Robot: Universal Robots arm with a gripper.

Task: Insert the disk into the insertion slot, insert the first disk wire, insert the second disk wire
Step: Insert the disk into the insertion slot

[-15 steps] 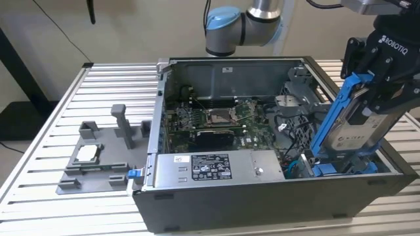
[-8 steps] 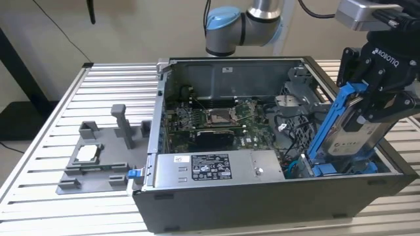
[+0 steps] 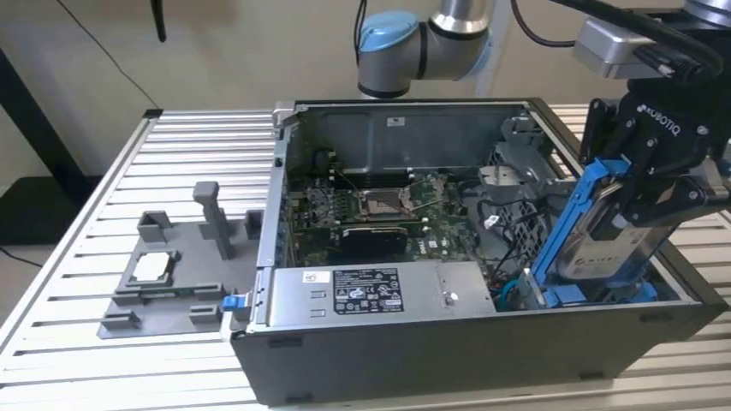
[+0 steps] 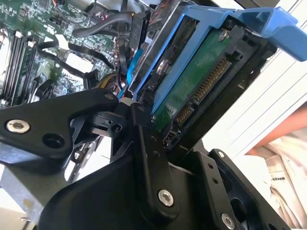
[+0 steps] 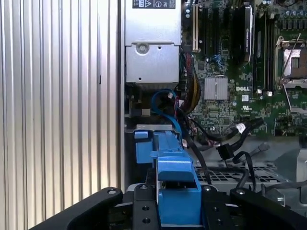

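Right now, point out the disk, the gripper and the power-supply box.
disk point(image 3: 603, 248): exterior view, on its white label.
gripper point(image 3: 632, 204): exterior view, midway between its fingertips.
power-supply box point(image 3: 463, 295): exterior view, its grey top face.

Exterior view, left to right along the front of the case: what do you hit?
From the exterior view's left: grey fixture plate → blue latch tab → power-supply box → the disk in its blue carrier.

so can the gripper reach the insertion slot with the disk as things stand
Probably yes: the gripper is shut on the disk, which stands tilted with its lower end at the insertion slot. Nothing looks in the way, though a blue cable and black wires lie close by.
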